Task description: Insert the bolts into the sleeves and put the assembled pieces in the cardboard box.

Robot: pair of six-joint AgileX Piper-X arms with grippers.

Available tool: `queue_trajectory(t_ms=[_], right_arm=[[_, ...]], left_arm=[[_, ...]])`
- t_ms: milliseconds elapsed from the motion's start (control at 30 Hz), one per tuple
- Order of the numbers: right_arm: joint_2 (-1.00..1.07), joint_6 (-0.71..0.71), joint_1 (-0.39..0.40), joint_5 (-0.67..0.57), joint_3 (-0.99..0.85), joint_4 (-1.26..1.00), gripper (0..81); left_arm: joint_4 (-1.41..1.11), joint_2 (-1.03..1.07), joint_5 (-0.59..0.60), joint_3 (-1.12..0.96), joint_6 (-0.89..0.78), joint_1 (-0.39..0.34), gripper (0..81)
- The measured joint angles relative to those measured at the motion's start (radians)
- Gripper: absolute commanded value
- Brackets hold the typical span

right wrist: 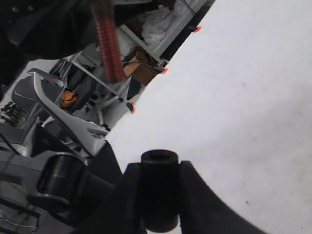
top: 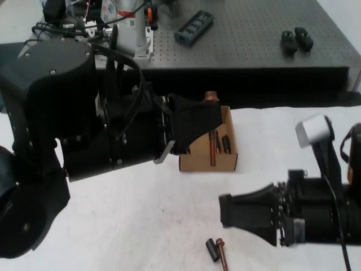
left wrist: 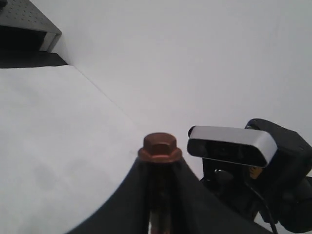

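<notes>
My left gripper (top: 207,125) is shut on a copper bolt (top: 212,131), which hangs upright over the cardboard box (top: 206,162), head up. In the left wrist view the bolt's hexagonal head (left wrist: 160,148) stands just above the closed fingers of the left gripper (left wrist: 160,169). My right gripper (right wrist: 160,171) is shut on a black sleeve (right wrist: 159,189), with its open bore facing out. It sits low at the right (top: 227,210), apart from the box. The bolt's threaded shank (right wrist: 107,45) hangs farther off. A black piece (top: 225,143) lies in the box.
A loose black sleeve (top: 212,249) and a copper bolt (top: 222,255) lie on the white cloth near the front edge. Behind the box runs a black perforated bench (top: 242,39) carrying a black tray (top: 194,26) and two small black parts (top: 296,40).
</notes>
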Motion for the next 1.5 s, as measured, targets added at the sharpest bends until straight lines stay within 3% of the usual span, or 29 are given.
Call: queue_trajectory(t_ms=[367, 1000, 1100, 1267, 1300, 1367, 1500], right_arm=[[0.094, 0.138, 0.000, -0.080, 0.000, -0.299, 1.1], [0.163, 0.153, 0.000, -0.086, -0.051, -0.415, 1.1], [0.163, 0.153, 0.000, -0.073, -0.051, -0.454, 1.1], [0.165, 0.130, -0.010, -0.053, -0.051, -0.475, 1.1], [0.165, 0.117, -0.021, -0.034, -0.053, -0.472, 1.1], [0.165, 0.062, -0.062, 0.070, -0.057, -0.434, 1.1], [0.175, 0.001, -0.091, 0.150, -0.074, -0.382, 1.1]], left_arm=[[0.000, 0.000, 0.021, 0.000, 0.000, 0.000, 0.7], [-0.004, 0.000, 0.069, 0.000, -0.015, 0.002, 0.3], [0.003, 0.000, 0.075, 0.000, -0.024, 0.002, 9.2], [0.022, 0.000, 0.075, 0.000, -0.034, 0.002, 49.8], [0.029, 0.000, 0.069, 0.000, -0.034, 0.002, 53.6], [0.047, 0.000, 0.062, 0.000, -0.037, 0.002, 52.5], [0.066, 0.000, 0.037, 0.000, -0.037, 0.002, 49.4]])
